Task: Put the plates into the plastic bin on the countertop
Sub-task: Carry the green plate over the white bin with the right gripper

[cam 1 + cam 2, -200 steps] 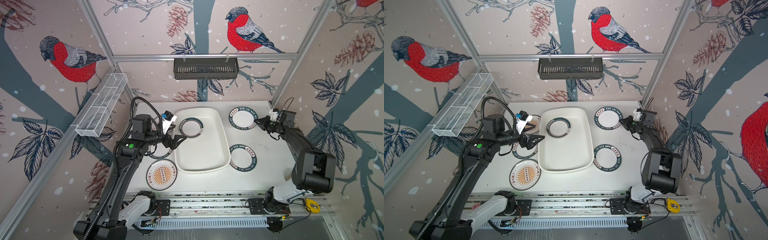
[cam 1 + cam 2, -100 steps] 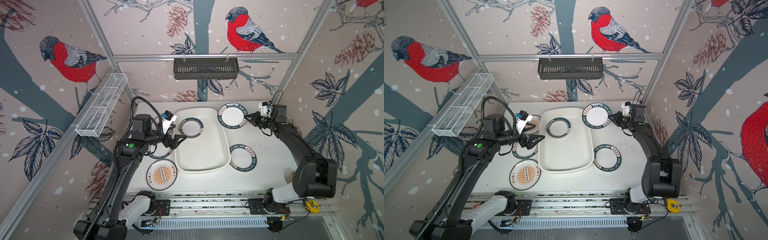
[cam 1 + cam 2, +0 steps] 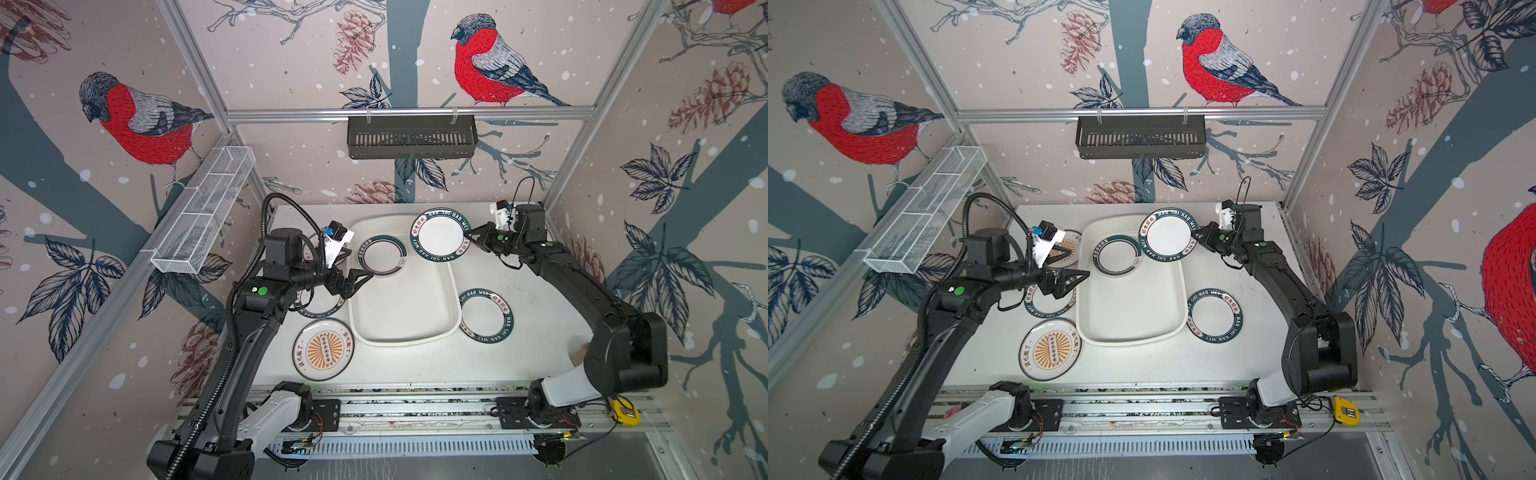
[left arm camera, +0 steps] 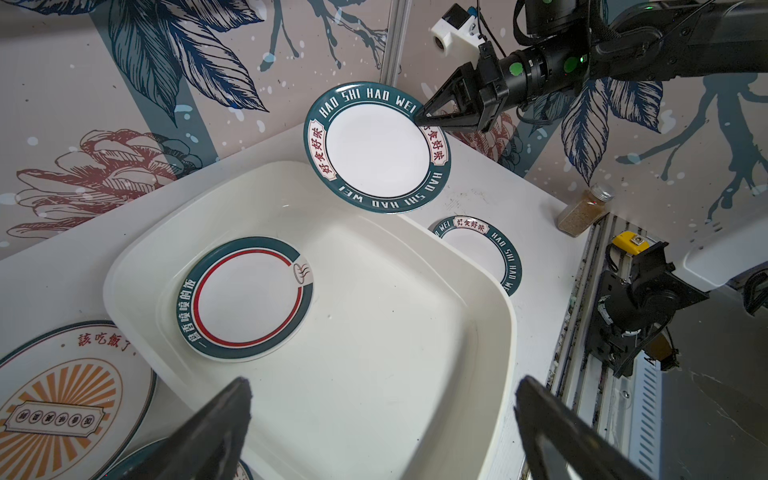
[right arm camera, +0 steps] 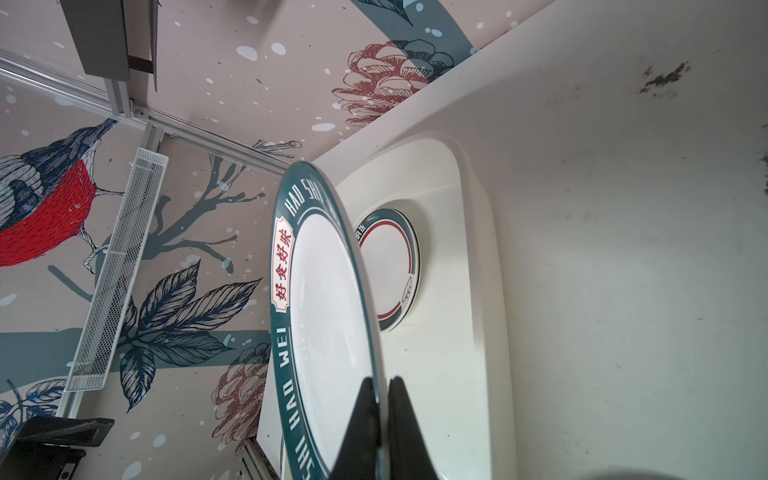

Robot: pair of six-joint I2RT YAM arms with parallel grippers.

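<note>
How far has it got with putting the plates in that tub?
Barely started. One red-ringed plate lies in the bin. The right hand holds a lettered plate by its rim above the bin's far corner. Four sit on the countertop: a plate right of the bin, a sunburst plate, a plate under the left arm, a back-left plate. The left hand is open.

white countertop (image 3: 415, 368), plastic bin (image 3: 401, 309) centred, sunburst plate (image 3: 323, 350) left of it, green-rimmed plate (image 3: 486, 316) right
</note>
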